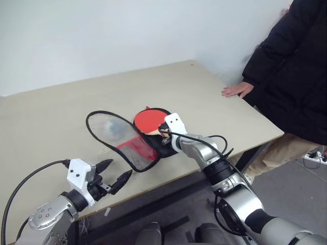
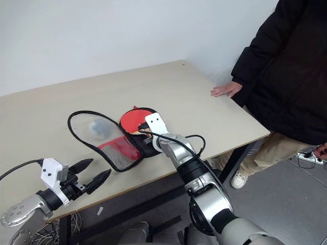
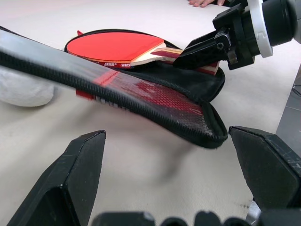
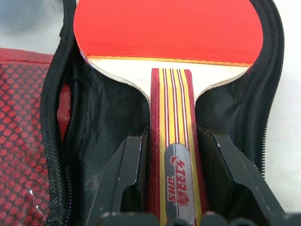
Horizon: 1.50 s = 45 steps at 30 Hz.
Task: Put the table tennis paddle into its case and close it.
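Right gripper (image 4: 170,179) clamped the paddle (image 4: 168,28) handle inside the open case (image 3: 188,82); left gripper (image 1: 113,174) waited, jaws apart; release next, then fold lid.

- Table tennis paddles: one (image 4: 174,56) — red rubber face, striped wooden handle, lying on the black half of the case.
- Cases: one (image 1: 153,148), unzipped into two halves: one black fabric half, one see-through mesh half with a red label.
- Balls: one small whitish-grey ball (image 1: 111,124), seen through the mesh half.
- Tables: one (image 1: 61,117), pale top.
- Robot grippers: two — left gripper (image 1: 115,173) and right gripper (image 1: 164,133), each with two black fingers.
- Persons: one, dark padded jacket (image 1: 296,76), one hand (image 1: 236,90) flat on the table edge.
- Power strips: one (image 1: 312,155), on the floor.
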{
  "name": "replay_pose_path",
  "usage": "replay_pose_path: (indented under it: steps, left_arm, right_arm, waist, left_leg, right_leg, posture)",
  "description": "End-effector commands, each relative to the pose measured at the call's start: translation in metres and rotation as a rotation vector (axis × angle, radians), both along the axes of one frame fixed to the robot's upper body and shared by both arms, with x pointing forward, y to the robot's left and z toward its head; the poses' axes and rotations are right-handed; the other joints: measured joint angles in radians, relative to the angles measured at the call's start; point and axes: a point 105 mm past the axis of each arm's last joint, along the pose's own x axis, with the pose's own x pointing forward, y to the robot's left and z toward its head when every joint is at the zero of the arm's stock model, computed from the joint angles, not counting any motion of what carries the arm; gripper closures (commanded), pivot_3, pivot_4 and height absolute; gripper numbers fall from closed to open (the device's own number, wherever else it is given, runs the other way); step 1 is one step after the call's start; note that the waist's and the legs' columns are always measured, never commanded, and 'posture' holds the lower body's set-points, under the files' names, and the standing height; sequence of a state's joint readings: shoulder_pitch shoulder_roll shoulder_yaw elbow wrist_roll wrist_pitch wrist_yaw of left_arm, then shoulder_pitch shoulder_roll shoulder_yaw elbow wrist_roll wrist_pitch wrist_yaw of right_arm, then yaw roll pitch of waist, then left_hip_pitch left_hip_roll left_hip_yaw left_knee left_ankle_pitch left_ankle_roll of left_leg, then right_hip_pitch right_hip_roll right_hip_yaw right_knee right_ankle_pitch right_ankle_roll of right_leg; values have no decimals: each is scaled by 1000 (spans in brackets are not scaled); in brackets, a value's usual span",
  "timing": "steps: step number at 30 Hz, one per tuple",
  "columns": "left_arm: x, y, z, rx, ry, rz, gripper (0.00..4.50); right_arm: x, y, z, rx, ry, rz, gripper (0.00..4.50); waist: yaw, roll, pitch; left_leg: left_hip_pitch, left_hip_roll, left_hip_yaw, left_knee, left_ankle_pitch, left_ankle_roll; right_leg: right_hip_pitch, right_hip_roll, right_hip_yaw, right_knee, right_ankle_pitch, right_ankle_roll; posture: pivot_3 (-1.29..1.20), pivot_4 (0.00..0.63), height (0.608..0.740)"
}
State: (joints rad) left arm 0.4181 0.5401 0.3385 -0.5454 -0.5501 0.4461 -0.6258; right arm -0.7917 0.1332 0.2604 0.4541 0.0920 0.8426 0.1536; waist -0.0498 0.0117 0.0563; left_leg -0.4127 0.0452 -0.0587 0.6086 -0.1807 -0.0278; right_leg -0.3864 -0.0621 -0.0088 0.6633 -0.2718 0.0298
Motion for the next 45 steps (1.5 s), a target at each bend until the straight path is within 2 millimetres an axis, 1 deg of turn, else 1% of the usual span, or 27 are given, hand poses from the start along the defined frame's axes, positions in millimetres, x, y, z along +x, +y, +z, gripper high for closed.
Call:
replay_pose_path:
  steps: [1,7,9,11,12,13,15,19,23,25,26,28,32,33,34,36,37,41,43,44,45]
  left_arm:
    - [3,-1,10,9,-51,-9,0]
    - [4,-1,11,10,-53,-6,0]
    - [3,-1,11,10,-54,-5,0]
    - [4,-1,11,9,-55,-4,0]
    - [4,-1,11,9,-55,-4,0]
    - [4,-1,11,8,-55,-4,0]
    - [4,-1,10,6,-54,-4,0]
    - [5,1,10,6,-50,-1,0]
    - [6,5,11,9,-48,2,0]
    - [5,13,12,8,-40,5,0]
    - [5,16,13,7,-38,7,0]
    - [4,24,12,-11,-18,15,0]
    - [4,36,9,-57,9,37,0]
    - [5,42,8,-80,16,51,386]
    - [6,47,7,-110,24,68,478]
    - [10,51,2,-157,51,84,1017]
    - [11,52,-1,-163,65,87,1232]
    - [23,48,-10,-205,105,106,2291]
    - [33,50,-18,-175,119,140,2813]
    - [37,47,-20,-164,122,144,3073]
    - [41,45,-20,-159,121,149,3073]
  right_arm:
    - [-13,37,19,104,-29,58,3221]
    - [-5,35,21,98,-49,33,3221]
    - [-3,35,21,99,-54,29,2510]
    - [-2,35,22,100,-56,28,2168]
    - [-2,34,23,105,-57,28,1831]
    - [-2,34,25,108,-59,27,1635]
    - [0,31,29,113,-66,22,1047]
    - [3,24,39,123,-80,25,24]
    - [-3,21,57,163,-85,112,24]
    - [-9,16,78,202,-136,224,24]
    - [-12,14,85,210,-154,263,24]
    - [-16,0,97,205,-198,342,24]
    - [-17,-24,105,188,-218,390,24]
    - [-11,-36,107,167,-228,375,0]
    - [-6,-47,107,147,-238,358,0]
    - [1,-62,109,121,-250,339,0]
    - [1,-66,110,117,-252,337,0]
    - [2,-74,111,104,-258,338,0]
    - [1,-74,110,99,-258,343,0]
    - [0,-73,110,101,-257,352,0]
    - [-2,-72,111,105,-256,360,0]
  waist:
    - [0,0,0]
    - [1,0,0]
    - [1,0,0]
    - [0,0,0]
    - [0,0,0]
    - [0,0,0]
    - [0,0,0]
    - [0,0,0]
    - [0,0,0]
    - [1,0,0]
    - [2,0,0]
    - [4,-1,0]
    - [1,-1,-1]
    - [1,-1,-1]
    - [1,-1,-1]
    - [1,-1,-1]
    - [1,-1,-1]
    - [1,-2,-1]
    - [1,-1,-1]
    - [1,-1,-1]
    - [1,-1,-1]
  left_leg:
    - [0,0,0,0,0,0]
    - [0,0,0,0,0,0]
    - [0,0,0,1,0,0]
    - [0,0,0,1,0,0]
    - [0,0,0,1,0,0]
    - [0,0,0,1,0,0]
    - [0,0,0,1,0,0]
    - [0,0,0,1,0,0]
    - [0,0,0,1,0,0]
    - [0,0,0,1,0,0]
    - [0,0,0,1,0,0]
    - [0,0,0,2,0,0]
    - [1,0,0,3,0,0]
    - [1,0,0,3,0,0]
    - [1,0,0,3,0,0]
    - [1,0,-1,3,0,0]
    - [1,0,-1,3,0,0]
    - [1,0,-1,3,0,0]
    - [1,0,-1,3,0,0]
    - [1,0,-1,3,0,0]
    - [1,0,-1,3,0,0]
  right_leg:
    - [0,0,0,0,0,0]
    - [0,0,0,0,0,0]
    - [0,0,0,0,0,0]
    - [1,0,0,0,0,0]
    - [1,0,0,0,0,0]
    - [1,0,0,0,0,0]
    - [1,0,0,0,0,0]
    - [1,0,0,0,0,0]
    - [0,0,0,1,0,0]
    - [0,1,0,1,0,0]
    - [0,1,0,1,0,0]
    - [1,1,0,1,0,0]
    - [2,1,0,0,-1,-3]
    - [2,1,0,0,-1,-3]
    - [1,1,0,0,-1,-3]
    - [1,1,0,1,-1,-4]
    - [1,1,0,1,0,-4]
    - [1,2,0,1,1,-2]
    - [1,2,0,1,1,-2]
    - [1,2,0,1,1,-2]
    - [1,2,0,1,1,-2]
  posture:
    - [0,0,740]
    - [0,0,740]
    - [0,0,740]
    - [0,0,740]
    - [0,0,740]
    - [0,0,740]
    - [0,0,740]
    - [0,0,740]
    - [0,0,740]
    - [0,0,740]
    - [0,0,740]
    - [0,0,740]
    - [0,0,740]
    - [0,0,740]
    - [0,0,740]
    - [0,0,740]
    - [0,0,740]
    - [0,0,740]
    - [0,0,740]
    - [0,0,740]
    - [0,0,740]
